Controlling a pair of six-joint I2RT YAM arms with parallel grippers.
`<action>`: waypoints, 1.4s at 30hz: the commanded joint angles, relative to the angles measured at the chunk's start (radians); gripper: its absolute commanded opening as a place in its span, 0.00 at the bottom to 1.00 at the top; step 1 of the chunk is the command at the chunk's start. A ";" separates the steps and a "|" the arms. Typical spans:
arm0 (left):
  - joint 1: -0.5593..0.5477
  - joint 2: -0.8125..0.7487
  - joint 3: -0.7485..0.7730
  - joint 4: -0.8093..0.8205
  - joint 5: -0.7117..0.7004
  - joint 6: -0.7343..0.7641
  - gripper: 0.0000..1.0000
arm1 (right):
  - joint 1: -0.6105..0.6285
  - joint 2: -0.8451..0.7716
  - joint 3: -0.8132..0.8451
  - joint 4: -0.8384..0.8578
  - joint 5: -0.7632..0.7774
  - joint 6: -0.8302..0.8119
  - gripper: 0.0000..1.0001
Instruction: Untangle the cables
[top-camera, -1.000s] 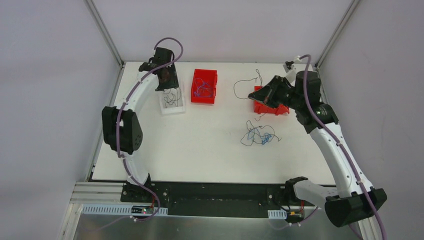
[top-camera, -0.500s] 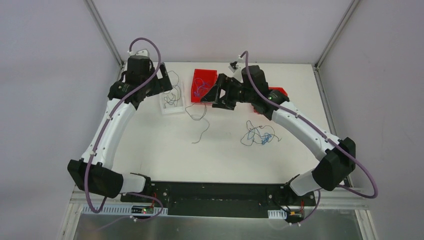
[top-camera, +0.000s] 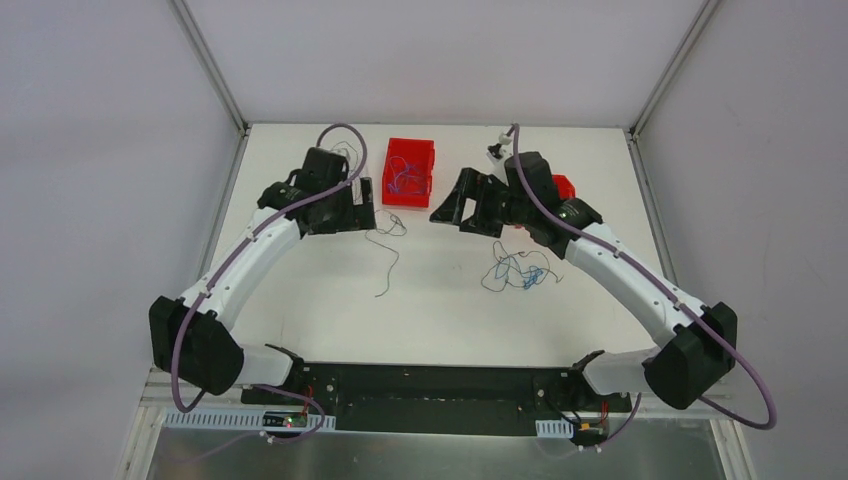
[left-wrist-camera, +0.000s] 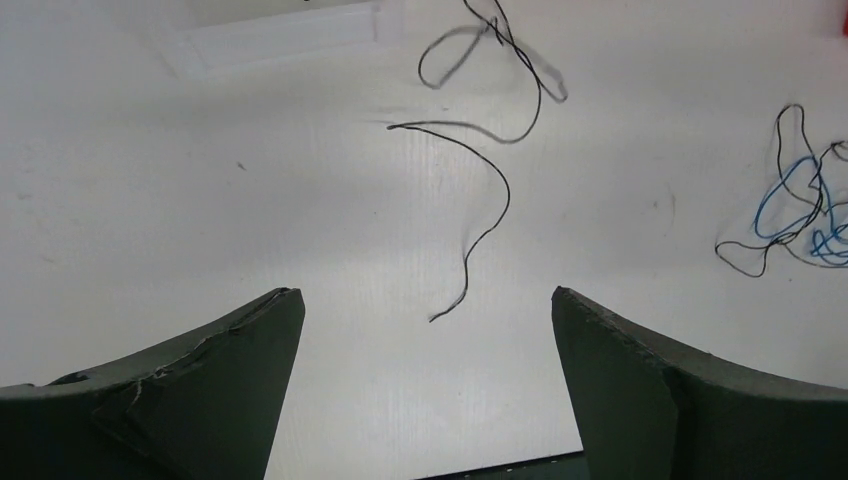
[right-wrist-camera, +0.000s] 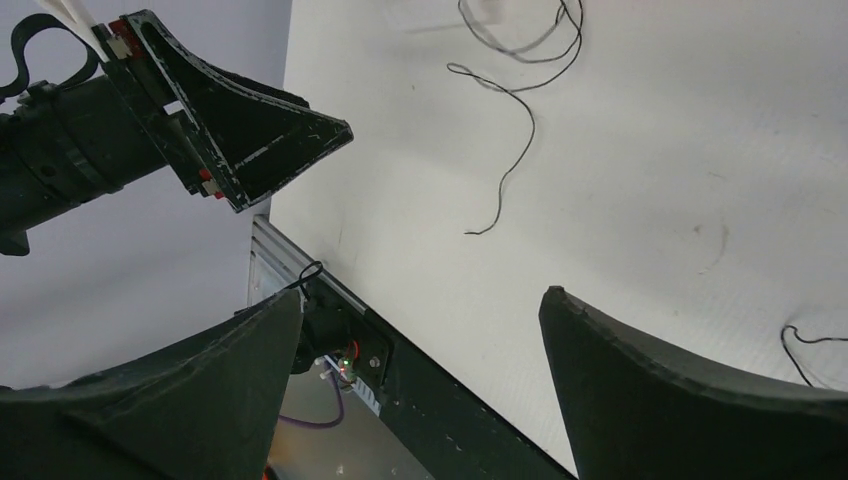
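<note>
A loose black cable (top-camera: 389, 262) lies curled on the white table between my two grippers, and shows in the left wrist view (left-wrist-camera: 497, 185) and the right wrist view (right-wrist-camera: 520, 125). A knot of blue and black cables (top-camera: 519, 270) rests to the right of it, its edge (left-wrist-camera: 795, 200) in the left wrist view. My left gripper (top-camera: 362, 215) hangs open just left of the black cable's upper end, nothing between its fingers (left-wrist-camera: 235, 375). My right gripper (top-camera: 447, 208) is open and empty too, to the right of that cable.
A red bin (top-camera: 408, 172) holding blue wires stands at the back centre. A second red bin (top-camera: 562, 185) is mostly hidden behind the right arm. A clear tray's rim (left-wrist-camera: 280, 38) shows beyond the left gripper. From the right wrist, the left gripper (right-wrist-camera: 250, 150) appears.
The left gripper has swung from the clear tray toward the table's middle and the right gripper has drawn back to the right. Both have opened wide. The black cable now lies free.
</note>
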 joint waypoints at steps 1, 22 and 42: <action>-0.074 0.062 0.008 0.003 -0.025 0.090 0.99 | -0.024 -0.089 -0.055 -0.023 0.016 -0.048 0.93; -0.189 0.334 0.191 -0.050 -0.213 -0.055 0.99 | -0.143 -0.291 -0.116 -0.062 -0.027 -0.087 0.95; -0.215 0.320 -0.286 0.672 -0.186 -0.718 0.99 | -0.187 -0.323 -0.143 -0.039 -0.072 -0.081 0.95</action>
